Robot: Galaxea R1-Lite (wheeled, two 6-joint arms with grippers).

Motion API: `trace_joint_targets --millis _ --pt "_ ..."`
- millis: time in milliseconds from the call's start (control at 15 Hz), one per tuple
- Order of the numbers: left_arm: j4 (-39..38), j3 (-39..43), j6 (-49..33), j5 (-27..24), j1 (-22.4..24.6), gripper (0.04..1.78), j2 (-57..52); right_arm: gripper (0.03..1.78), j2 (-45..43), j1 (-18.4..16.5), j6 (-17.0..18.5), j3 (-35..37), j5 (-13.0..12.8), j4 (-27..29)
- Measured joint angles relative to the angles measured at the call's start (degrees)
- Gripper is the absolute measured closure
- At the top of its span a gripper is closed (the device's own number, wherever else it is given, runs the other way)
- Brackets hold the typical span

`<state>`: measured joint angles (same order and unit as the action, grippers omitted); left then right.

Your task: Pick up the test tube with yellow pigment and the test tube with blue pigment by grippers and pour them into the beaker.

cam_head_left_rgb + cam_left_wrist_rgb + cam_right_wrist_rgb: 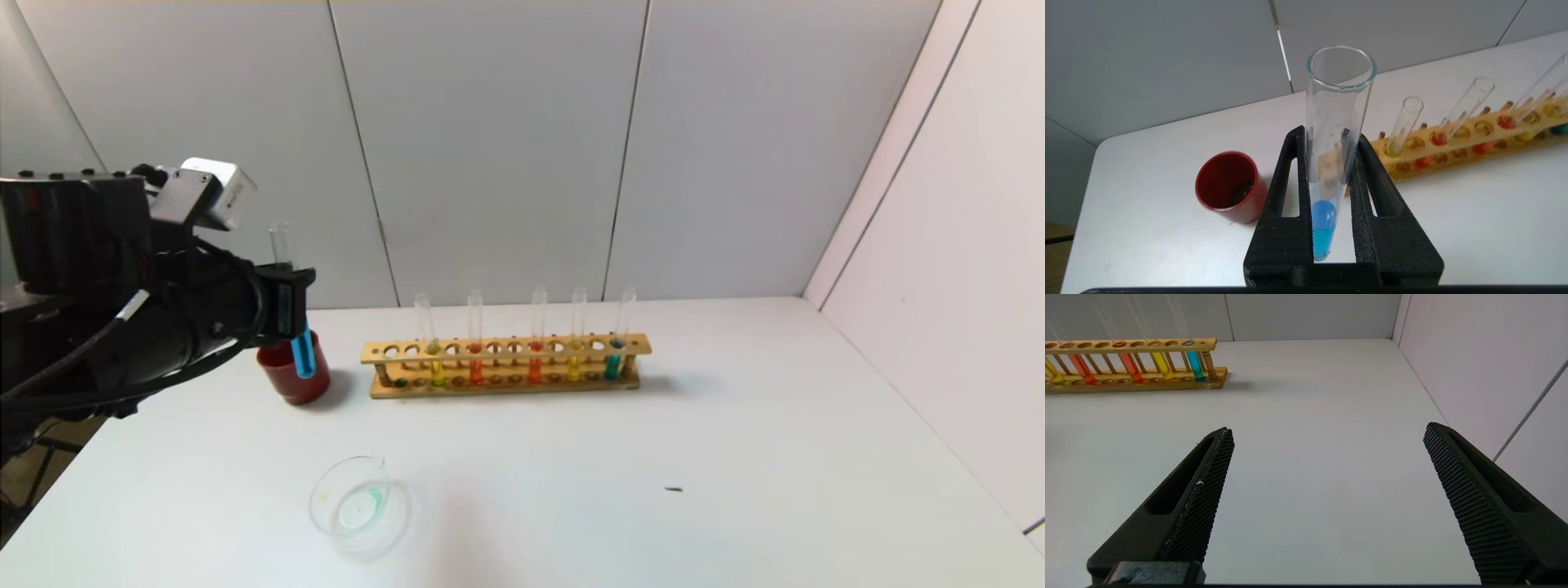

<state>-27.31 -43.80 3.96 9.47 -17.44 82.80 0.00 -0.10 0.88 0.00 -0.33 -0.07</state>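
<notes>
**Blue tube held upright, ready for the beaker**

The left gripper (pixel 295 327) hangs at about 9 o'clock over the table (pixel 735 457), its jaws clamped on the blue tube (pixel 303 351). It grips the glass at mid-length, so the tube stays upright and the blue liquid sits in the round bottom, away from the open mouth. The tube hangs in front of the red cup (pixel 287 380), clear of the table. The beaker (pixel 359 506) stands at about 7 o'clock, nearer the robot, with a greenish trace inside; the tube probably has to travel there and tilt over it. The rack (pixel 506 366), at the centre, holds a yellow tube (pixel 575 359), another blue-green one and red-orange ones. The right gripper (pixel 1327 498), not seen from the head camera, hovers over bare table with its jaws wide and nothing in them.
</notes>
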Motion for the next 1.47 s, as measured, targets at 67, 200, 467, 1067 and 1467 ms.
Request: trace_joint_targets --millis 67,200,467,1067,1467 --pt "0.7 1.9 1.0 0.0 0.1 1.51 -2.2 0.11 0.0 0.0 0.0 0.0 0.0 0.0" --pt "2.7 5.3 3.2 -0.1 0.5 1.51 -6.2 0.11 0.0 0.0 0.0 0.0 0.0 0.0" --pt "5.6 12.9 9.0 -0.9 0.8 1.51 -12.8 0.11 0.0 0.0 0.0 0.0 0.0 0.0" --pt "8.4 18.5 19.8 -2.8 3.7 1.51 -13.5 0.11 0.0 0.0 0.0 0.0 0.0 0.0" --pt "12.8 18.5 22.6 -1.6 3.6 1.51 -6.1 0.11 0.0 0.0 0.0 0.0 0.0 0.0"
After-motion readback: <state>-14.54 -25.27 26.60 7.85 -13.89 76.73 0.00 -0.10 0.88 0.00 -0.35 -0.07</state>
